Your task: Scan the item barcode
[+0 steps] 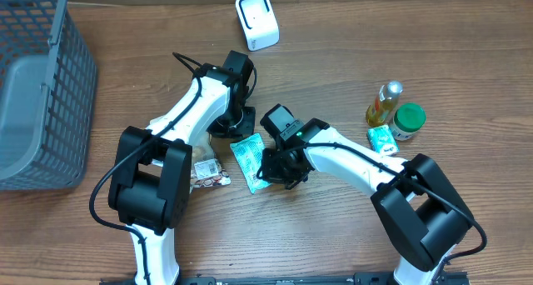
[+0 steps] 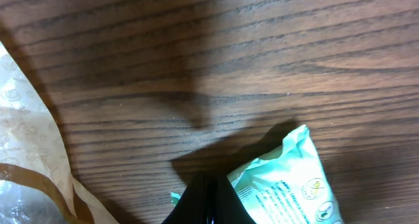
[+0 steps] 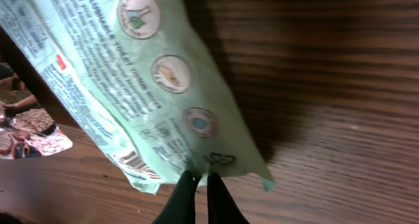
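The mint-green packet is a flat, crinkled foil pouch near the middle of the wooden table, stretched between the two grippers. On the right wrist camera its glossy face shows fine print, three round printed emblems and a small barcode by the lower edge; a dark shadow falls on the wood behind it. The right gripper has its slim black fingers pressed together on that lower seam, pinching the film. The left gripper is likewise closed, its black tips meeting on the corner of the pouch.

Just beside the left arm lies a clear wrapper with brown edging. A white, rounded scanner stands at the far edge, well apart from the pouch. To the right cluster a bottle of yellow liquid, a green-lidded jar and a small green box. A grey plastic lattice basket fills the left side.
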Controlling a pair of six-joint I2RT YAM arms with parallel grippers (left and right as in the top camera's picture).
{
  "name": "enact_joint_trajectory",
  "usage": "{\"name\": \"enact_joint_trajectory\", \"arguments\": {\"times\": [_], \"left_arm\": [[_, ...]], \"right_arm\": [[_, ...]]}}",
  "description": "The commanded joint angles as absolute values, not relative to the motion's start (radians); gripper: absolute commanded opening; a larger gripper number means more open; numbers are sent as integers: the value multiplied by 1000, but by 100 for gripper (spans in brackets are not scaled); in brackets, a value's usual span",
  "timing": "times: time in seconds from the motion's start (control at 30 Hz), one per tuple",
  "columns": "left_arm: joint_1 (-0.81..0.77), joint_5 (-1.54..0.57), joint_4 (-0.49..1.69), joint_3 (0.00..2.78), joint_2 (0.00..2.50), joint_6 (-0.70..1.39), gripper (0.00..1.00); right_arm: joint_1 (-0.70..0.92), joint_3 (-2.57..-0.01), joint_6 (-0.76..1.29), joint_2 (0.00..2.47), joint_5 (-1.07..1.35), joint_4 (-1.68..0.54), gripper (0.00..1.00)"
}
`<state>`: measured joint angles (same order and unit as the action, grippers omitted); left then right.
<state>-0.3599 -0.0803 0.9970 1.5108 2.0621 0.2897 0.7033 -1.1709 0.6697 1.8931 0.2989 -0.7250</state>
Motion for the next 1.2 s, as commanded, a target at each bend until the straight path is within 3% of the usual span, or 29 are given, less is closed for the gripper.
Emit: {"name": "enact_joint_trajectory", "arguments": {"times": [0.0,0.17,0.23,0.33,0.43,0.5,0.77,1.0,1.17], "left_arm": [[-366,-82,994,1500,2069,296,4],[-319,-233,1069,1563,2067,237,4],[-282,-353,1087,1591,2067,149,10],[-240,-392,1097,1592,2068,105,28],[-199,-394,1130,1592,2068,2,63],[-194,-393,1129,1591,2068,-84,73],[-224,-393,1105,1589,2084,-135,75],[-252,-393,1107,1587,2156,-134,66],[-252,-393,1107,1587,2181,-134,66]], "right_arm": [[723,-1157,681,1863,288,-691,5],[724,-1157,681,1863,263,-655,5],[724,-1157,681,1863,251,-658,5],[724,-1156,681,1863,250,-659,5],[724,-1155,683,1863,252,-670,5],[725,-1145,716,1863,264,-674,5],[725,-1123,737,1863,276,-659,5],[717,-1123,736,1863,228,-659,9],[675,-1123,729,1863,214,-657,9]]}}
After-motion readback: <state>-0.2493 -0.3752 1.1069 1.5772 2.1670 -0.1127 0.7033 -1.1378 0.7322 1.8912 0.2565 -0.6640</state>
